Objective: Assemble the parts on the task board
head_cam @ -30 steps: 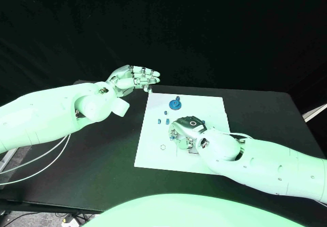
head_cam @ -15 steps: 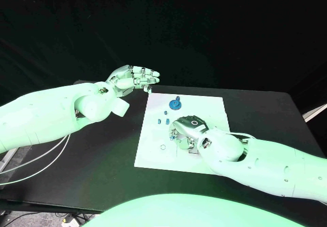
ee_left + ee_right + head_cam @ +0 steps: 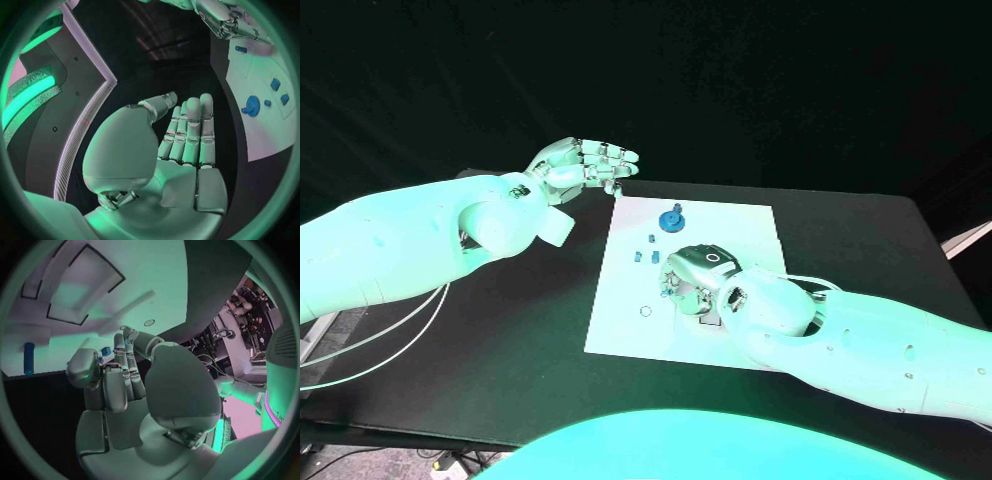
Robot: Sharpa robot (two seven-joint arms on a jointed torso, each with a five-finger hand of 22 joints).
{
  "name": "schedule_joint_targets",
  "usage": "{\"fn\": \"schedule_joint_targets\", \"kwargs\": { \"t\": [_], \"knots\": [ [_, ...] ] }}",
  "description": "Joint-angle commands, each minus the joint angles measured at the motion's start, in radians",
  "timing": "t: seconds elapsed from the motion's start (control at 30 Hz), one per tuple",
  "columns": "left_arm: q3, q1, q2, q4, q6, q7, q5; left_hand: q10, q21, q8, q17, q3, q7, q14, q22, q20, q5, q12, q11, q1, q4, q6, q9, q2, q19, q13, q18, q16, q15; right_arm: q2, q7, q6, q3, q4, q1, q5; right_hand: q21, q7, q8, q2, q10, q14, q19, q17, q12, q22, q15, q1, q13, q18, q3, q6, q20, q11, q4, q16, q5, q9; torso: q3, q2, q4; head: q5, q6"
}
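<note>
Surface: black table (image 3: 516, 330) against a dark backdrop; the white task board (image 3: 747, 225) lies at its middle, long axis running near to far.
Left hand: the left hand (image 3: 581, 165) hovers off the board's far-left corner, fingers held straight and side by side in the left wrist view (image 3: 187, 135), palm bare, touching nothing.
Right hand: the right hand (image 3: 701, 280) is low over the board's middle, fingers curled; a small blue part (image 3: 106, 355) sits pinched between its fingertips.
Gear: one blue gear-like part (image 3: 672, 218) stands on the board's far half.
Small parts: about three small blue pieces (image 3: 651, 239) lie just left of the right hand.
Ring: one small ring (image 3: 645, 311) on the near-left of the board.
</note>
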Motion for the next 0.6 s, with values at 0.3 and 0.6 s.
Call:
{"fn": "schedule_joint_targets", "kwargs": {
  "t": [0.3, 0.6],
  "knots": [
    [0.001, 0.001, 0.002, 0.004, 0.000, 0.001, 0.001, -0.024, -0.015, 0.011, -0.010, -0.034, 0.009, -0.015, -0.009, 0.004, 0.006, 0.012, 0.004, -0.007, 0.010, -0.014, 0.007, 0.011, 0.002, 0.013, -0.010, -0.012, 0.003, 0.021, -0.028, 0.038, 0.002, 0.001, 0.030, 0.047, 0.012, -0.001, 0.028, 0.043, 0.029, 0.049, 0.005, 0.016, 0.016, 0.012, 0.003, -0.010, 0.023, -0.018, 0.028, 0.013, 0.007, -0.017, -0.005, 0.017, 0.008, 0.033, -0.0003, 0.000, 0.0007, 0.005, 0.000],
    [0.001, 0.001, 0.002, 0.004, -0.002, 0.000, 0.001, -0.026, -0.016, 0.012, -0.011, -0.035, 0.009, -0.017, -0.010, 0.004, 0.006, 0.014, 0.004, -0.007, 0.010, -0.014, 0.007, 0.012, 0.001, 0.014, -0.010, -0.012, 0.003, 0.035, -0.041, 0.085, 0.002, -0.005, 0.041, 0.066, 0.010, -0.001, 0.028, 0.044, 0.029, 0.049, 0.004, 0.016, 0.015, 0.010, 0.002, -0.009, 0.024, -0.018, 0.028, 0.012, 0.006, -0.017, -0.006, 0.017, 0.008, 0.033, 0.0005, 0.000, -0.0003, 0.010, 0.000]
  ]
}}
